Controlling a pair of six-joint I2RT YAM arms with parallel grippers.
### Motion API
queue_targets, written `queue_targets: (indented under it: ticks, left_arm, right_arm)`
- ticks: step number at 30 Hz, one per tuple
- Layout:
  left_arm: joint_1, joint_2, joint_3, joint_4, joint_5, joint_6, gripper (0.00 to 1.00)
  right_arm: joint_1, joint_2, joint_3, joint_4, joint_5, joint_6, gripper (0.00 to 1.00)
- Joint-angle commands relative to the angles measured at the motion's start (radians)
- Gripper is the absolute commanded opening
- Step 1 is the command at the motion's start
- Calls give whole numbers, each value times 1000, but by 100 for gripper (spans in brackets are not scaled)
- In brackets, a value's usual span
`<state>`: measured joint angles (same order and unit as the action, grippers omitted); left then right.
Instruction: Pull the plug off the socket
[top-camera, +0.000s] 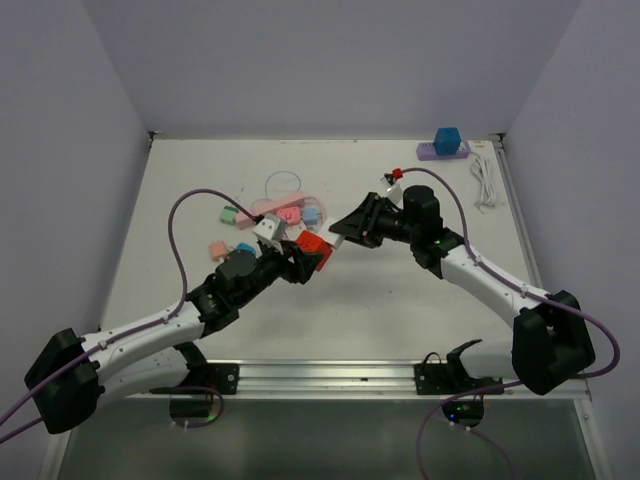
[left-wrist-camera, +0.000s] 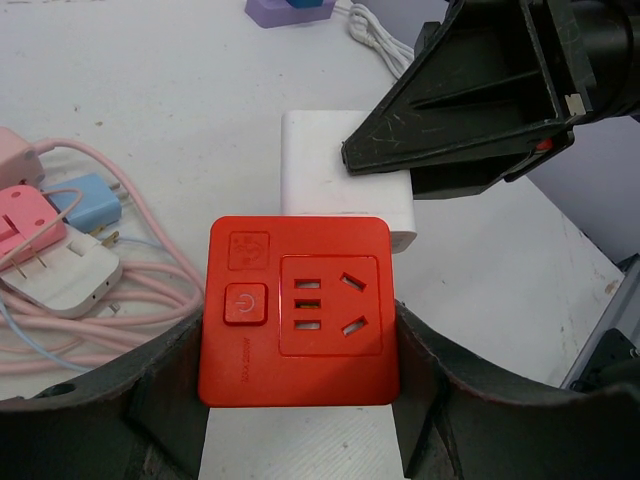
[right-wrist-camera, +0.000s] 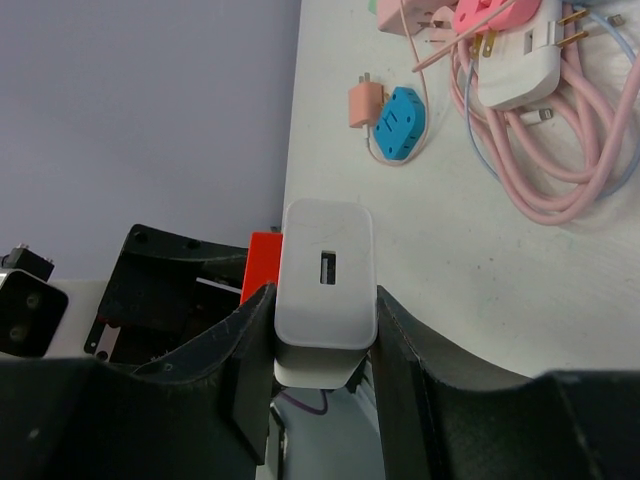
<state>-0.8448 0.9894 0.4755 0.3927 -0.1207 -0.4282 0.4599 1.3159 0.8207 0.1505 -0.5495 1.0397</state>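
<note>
Robot lab test cell, not a home or office. Flat white tabletop (top-camera: 200, 170) boxed in by bare lilac-grey wall panels (top-camera: 300, 60). Black-and-white jointed left robot arm (top-camera: 150, 325) and matching right robot arm (top-camera: 490, 275) sit on a slotted aluminium rail (top-camera: 320, 377) at the near edge, thin purple cables (top-camera: 178, 230) looping off them. Rest is props: red square plastic socket cube (left-wrist-camera: 298, 310), white rectangular charger plug (right-wrist-camera: 327, 275), heap of pastel adapters with pink cords (top-camera: 285, 212), purple power strip carrying a blue cube (top-camera: 443, 150).

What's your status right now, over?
Left hand gripping red socket. Right hand clamped on white plug, plug not yet out. Loose pink cables off to the side.
</note>
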Motion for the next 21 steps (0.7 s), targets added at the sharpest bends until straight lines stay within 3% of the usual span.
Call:
queue_targets:
  ticks: [1, 13, 21]
  left_arm:
    - [3, -64, -23, 23, -48, -41, 0]
    - [1, -149, -72, -242, -54, -127, 0]
    - [1, -182, -61, -406, -83, -243, 0]
  right_arm:
    - [-23, 5, 60, 26, 120, -36, 0]
    - [-21, 89, 273, -118, 381, -222, 0]
    - [-30, 132, 325, -88, 514, -297, 0]
